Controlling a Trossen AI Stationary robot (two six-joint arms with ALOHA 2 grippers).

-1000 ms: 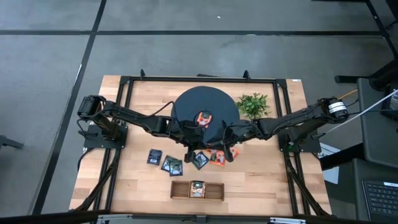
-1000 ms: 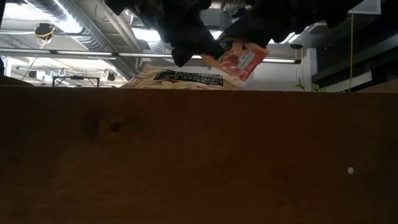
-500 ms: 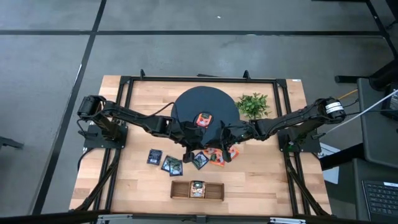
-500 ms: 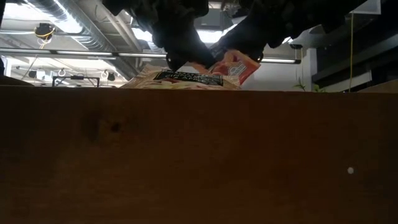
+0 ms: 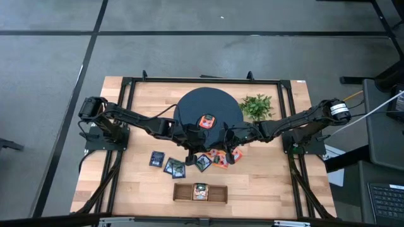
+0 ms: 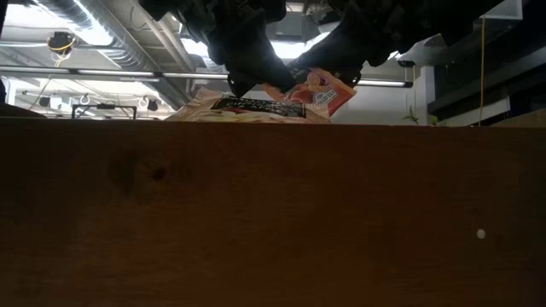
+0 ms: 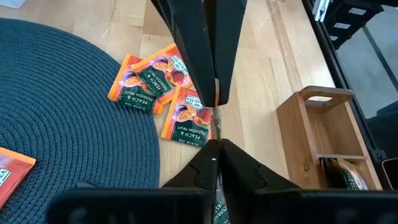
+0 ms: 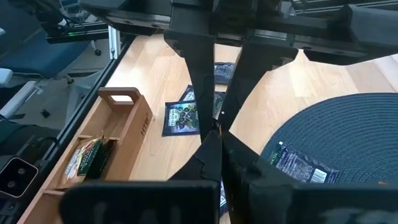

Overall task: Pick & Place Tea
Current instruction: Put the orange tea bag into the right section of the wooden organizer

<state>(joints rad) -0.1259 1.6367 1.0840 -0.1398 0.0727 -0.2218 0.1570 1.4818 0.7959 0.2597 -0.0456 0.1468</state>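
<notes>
An orange-red tea sachet (image 6: 322, 92) hangs tilted in the low view, with both dark grippers meeting at it just above the rim of the wooden tray (image 5: 200, 192). The left gripper (image 7: 216, 121) and the right gripper (image 8: 214, 121) come tip to tip in the wrist views, each with its fingers pressed together on a thin orange edge, so both appear to pinch that one sachet.

Relative to the round dark woven mat (image 5: 189, 107), the meeting point lies just off the mat's near edge. On the bench (image 5: 278, 183) beside that edge lie more orange-red sachets (image 7: 149, 84) labelled peach and passion fruit, overlapping one another. Dark navy sachets (image 5: 175, 166) lie in a loose row a little farther out from the mat. One orange-red sachet (image 5: 206, 121) rests on the mat itself, near a dark one (image 8: 301, 165). The tray sits beyond the loose sachets, with a beige sachet (image 5: 200, 192) in its middle compartment. A leafy green plant (image 5: 257, 106) stands just beside the mat.
</notes>
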